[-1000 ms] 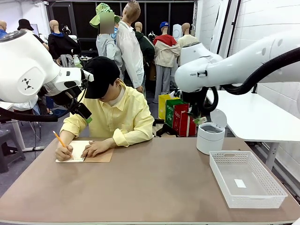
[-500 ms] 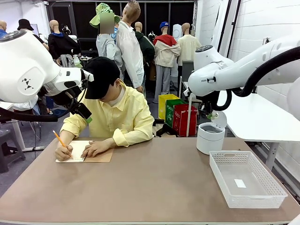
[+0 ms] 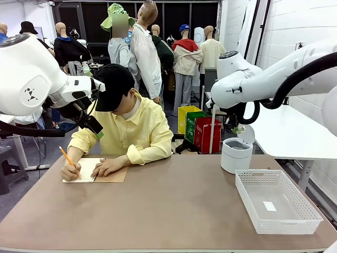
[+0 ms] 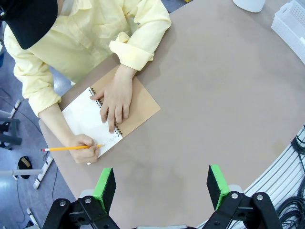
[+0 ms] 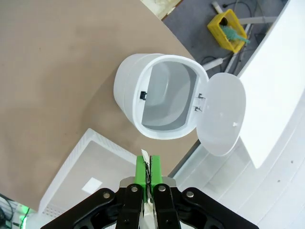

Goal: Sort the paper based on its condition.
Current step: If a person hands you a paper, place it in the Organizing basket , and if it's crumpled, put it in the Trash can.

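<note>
Loose paper is in view. A person at the far left of the table writes with a pencil [image 4: 71,148] on the white page of a spiral notebook [image 3: 95,171] [image 4: 112,121], the other hand flat on it. My left gripper [image 4: 161,188] hangs open high above the table in front of the notebook, nothing between its fingers; it also appears in the front view [image 3: 93,125]. My right gripper [image 5: 147,167] [image 3: 235,128] is shut above the open white bin [image 5: 157,95]. A thin white sliver of paper shows between its pads.
The lidded white bin [image 3: 236,154] stands open at the far right with a bare inside. A white mesh basket [image 3: 276,200] [image 5: 90,176] sits in front of it, with a small white piece of paper on its floor. The brown table [image 3: 168,211] spreads between them and the notebook.
My right arm swung to the right and back, so its gripper went from beside the bin to above it, and it is still moving. The left arm and the person stayed put.
</note>
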Available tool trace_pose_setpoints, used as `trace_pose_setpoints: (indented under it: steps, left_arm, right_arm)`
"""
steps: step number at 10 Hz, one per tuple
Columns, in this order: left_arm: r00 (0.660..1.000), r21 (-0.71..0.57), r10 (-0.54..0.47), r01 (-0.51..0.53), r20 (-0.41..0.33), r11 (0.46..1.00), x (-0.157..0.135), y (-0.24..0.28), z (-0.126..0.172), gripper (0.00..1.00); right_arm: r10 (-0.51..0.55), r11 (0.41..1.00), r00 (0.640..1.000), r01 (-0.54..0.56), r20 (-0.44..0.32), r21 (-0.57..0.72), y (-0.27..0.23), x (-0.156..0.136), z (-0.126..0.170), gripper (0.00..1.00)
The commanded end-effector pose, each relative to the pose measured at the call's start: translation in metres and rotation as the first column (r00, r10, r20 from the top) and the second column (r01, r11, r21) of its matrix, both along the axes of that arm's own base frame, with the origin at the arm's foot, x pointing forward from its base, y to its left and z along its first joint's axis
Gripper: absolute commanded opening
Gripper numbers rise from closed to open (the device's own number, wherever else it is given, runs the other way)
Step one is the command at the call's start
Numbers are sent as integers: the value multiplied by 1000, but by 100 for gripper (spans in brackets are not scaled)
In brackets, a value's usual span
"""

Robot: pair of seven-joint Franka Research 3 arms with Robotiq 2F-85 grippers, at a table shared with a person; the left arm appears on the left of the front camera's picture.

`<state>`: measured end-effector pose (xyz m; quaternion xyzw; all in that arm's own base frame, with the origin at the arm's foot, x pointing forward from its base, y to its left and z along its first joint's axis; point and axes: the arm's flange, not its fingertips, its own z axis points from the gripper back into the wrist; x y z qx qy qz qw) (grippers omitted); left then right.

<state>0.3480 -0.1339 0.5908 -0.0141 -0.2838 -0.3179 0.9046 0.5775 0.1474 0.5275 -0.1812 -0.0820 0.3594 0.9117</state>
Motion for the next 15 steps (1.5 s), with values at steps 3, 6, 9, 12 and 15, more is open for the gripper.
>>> trace_pose_setpoints:
  steps: [3, 6, 9, 12, 15]
  left_arm:
    - [1000, -1, 5, -5, -1, 1000, 0, 1, 1, 100]
    - [1000, -1, 5, -5, -1, 1000, 0, 1, 1, 100]
    - [1000, -1, 5, -5, -1, 1000, 0, 1, 1, 100]
    - [1000, -1, 5, -5, -1, 1000, 0, 1, 1, 100]
    - [1000, -1, 5, -5, -1, 1000, 0, 1, 1, 100]
  right_arm:
    - [41, 985, 995, -25, 95, -171, 20, 36, -42, 0]
    - [71, 978, 995, -55, 72, -201, 23, 49, -60, 0]
    - [61, 978, 997, -52, 40, -200, 17, 56, -72, 0]
    - [61, 974, 998, -55, 19, -220, 11, 66, -84, 0]
    - [35, 978, 999, -35, -3, -208, -1, 72, -98, 0]
